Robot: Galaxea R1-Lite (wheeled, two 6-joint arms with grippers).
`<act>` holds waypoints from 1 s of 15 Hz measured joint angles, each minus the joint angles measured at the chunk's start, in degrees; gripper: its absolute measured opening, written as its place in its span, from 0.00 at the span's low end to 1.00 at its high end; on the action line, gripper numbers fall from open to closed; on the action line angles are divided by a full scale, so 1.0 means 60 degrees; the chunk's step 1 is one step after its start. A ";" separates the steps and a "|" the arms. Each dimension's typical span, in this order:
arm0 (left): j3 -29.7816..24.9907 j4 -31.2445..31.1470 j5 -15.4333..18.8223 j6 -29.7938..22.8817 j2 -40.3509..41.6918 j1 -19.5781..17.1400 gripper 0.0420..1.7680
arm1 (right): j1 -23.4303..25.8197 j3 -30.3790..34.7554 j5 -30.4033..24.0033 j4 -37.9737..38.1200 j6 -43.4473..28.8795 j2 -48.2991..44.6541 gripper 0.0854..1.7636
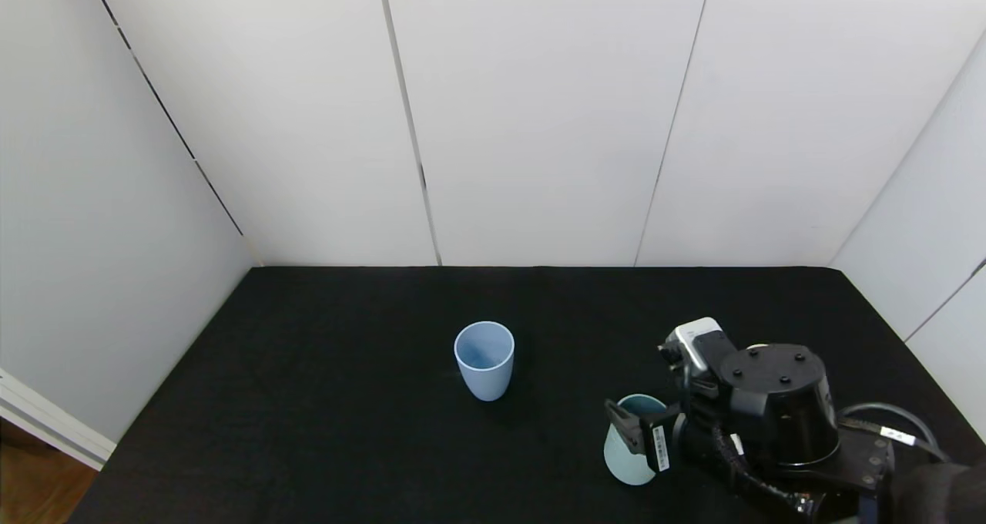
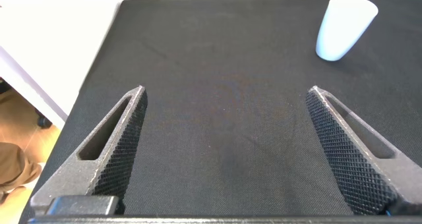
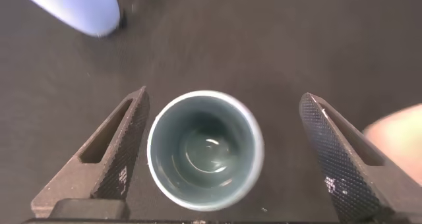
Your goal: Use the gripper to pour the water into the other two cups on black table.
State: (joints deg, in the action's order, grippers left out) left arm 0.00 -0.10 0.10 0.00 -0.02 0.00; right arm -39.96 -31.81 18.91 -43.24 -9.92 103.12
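My right gripper (image 1: 645,430) (image 3: 224,96) is open, with one finger on each side of the teal-green cup (image 1: 628,458) (image 3: 205,148), which stands upright on the black table (image 1: 323,401). A faint glint of water (image 3: 212,143) lies at the cup's bottom. The light blue cup (image 1: 484,358) stands upright near the table's middle; it also shows in the left wrist view (image 2: 343,28) and the right wrist view (image 3: 76,6). A cream-beige cup (image 3: 397,137) shows as a blur at the edge of the right wrist view; in the head view my right arm hides it. My left gripper (image 2: 225,91) is open and empty above bare table.
White wall panels (image 1: 539,115) close the table at the back and on both sides. The table's left edge (image 2: 99,72) drops to a wooden floor (image 1: 31,478).
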 joint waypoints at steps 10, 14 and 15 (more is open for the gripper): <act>0.0000 -0.0002 0.0000 0.0000 0.0000 0.0000 0.97 | 0.0303 -0.1016 0.0427 0.4198 0.0089 -0.4257 0.96; 0.0000 -0.0002 0.0000 0.0000 0.0000 0.0000 0.97 | 0.0364 -0.0841 0.0573 0.5573 0.0093 -0.6079 0.96; 0.0000 0.0000 0.0000 0.0000 0.0000 0.0000 0.97 | 0.0404 -0.0750 0.0597 0.5870 0.0093 -0.6542 0.96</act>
State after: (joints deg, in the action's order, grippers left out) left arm 0.00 -0.10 0.10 0.00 -0.02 0.00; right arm -37.53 -36.30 22.49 -8.02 -9.36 63.87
